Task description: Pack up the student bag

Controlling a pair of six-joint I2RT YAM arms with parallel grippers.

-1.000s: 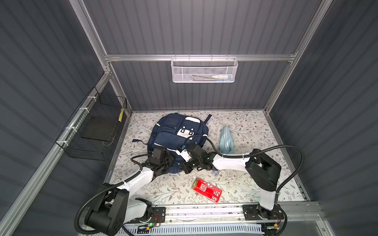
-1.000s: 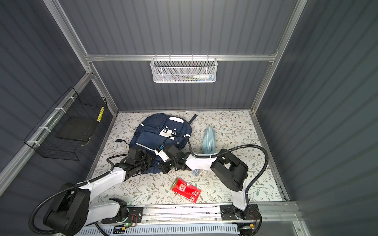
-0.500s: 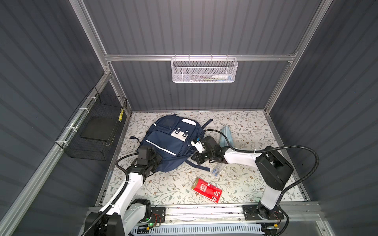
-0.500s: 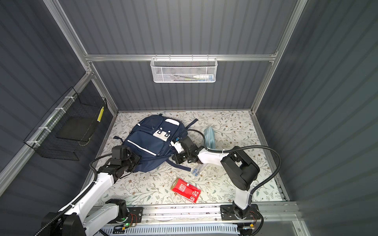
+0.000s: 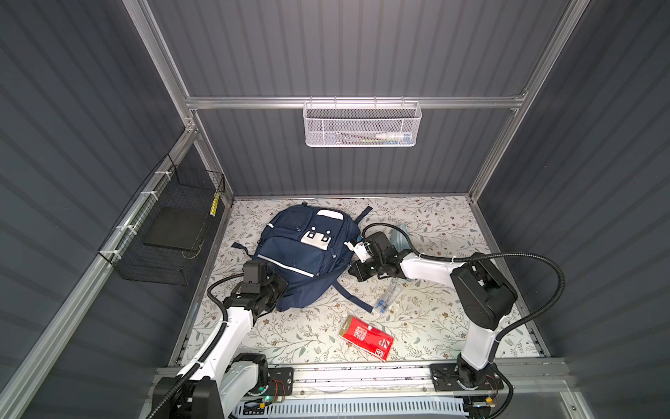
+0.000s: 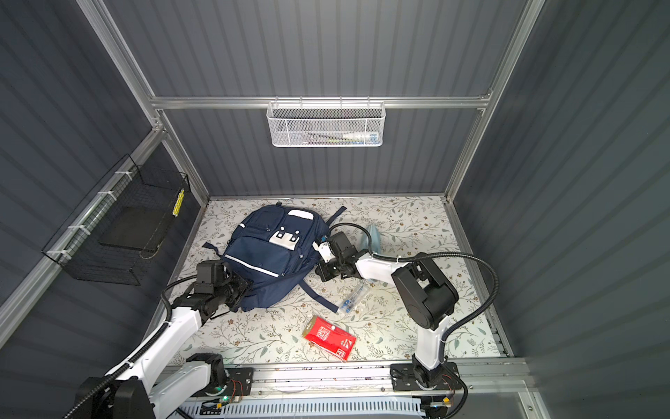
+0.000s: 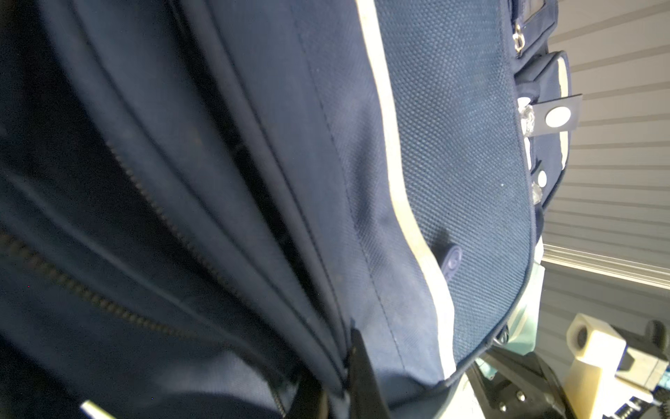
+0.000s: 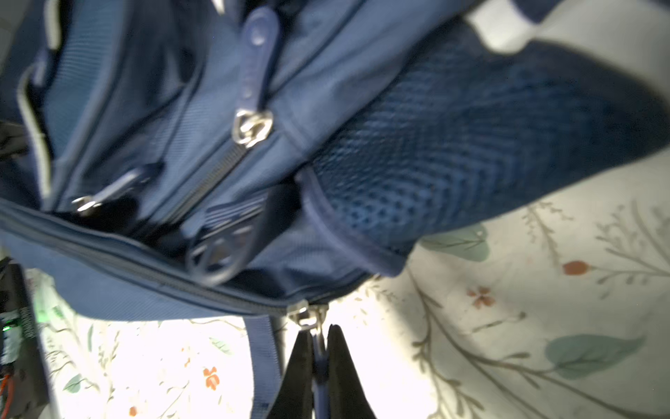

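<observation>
- Navy student bag (image 5: 304,254) lies flat on the table (image 5: 435,225), left of centre toward the far side; nothing looks packed yet
- Closed left gripper (image 7: 340,377) pinches its near-left edge
- Closed right gripper (image 8: 321,359) clamps a zip pull (image 8: 318,339) on its right side
- Outside it lie the red packet (image 5: 366,337), pale-blue pouch (image 6: 376,239) and pen pack (image 5: 387,297)

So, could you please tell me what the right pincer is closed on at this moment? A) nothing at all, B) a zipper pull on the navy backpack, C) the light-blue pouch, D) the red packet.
B: in the right wrist view the right pincer is shut on a zipper pull hanging from a metal slider at the edge of the navy backpack.
</observation>
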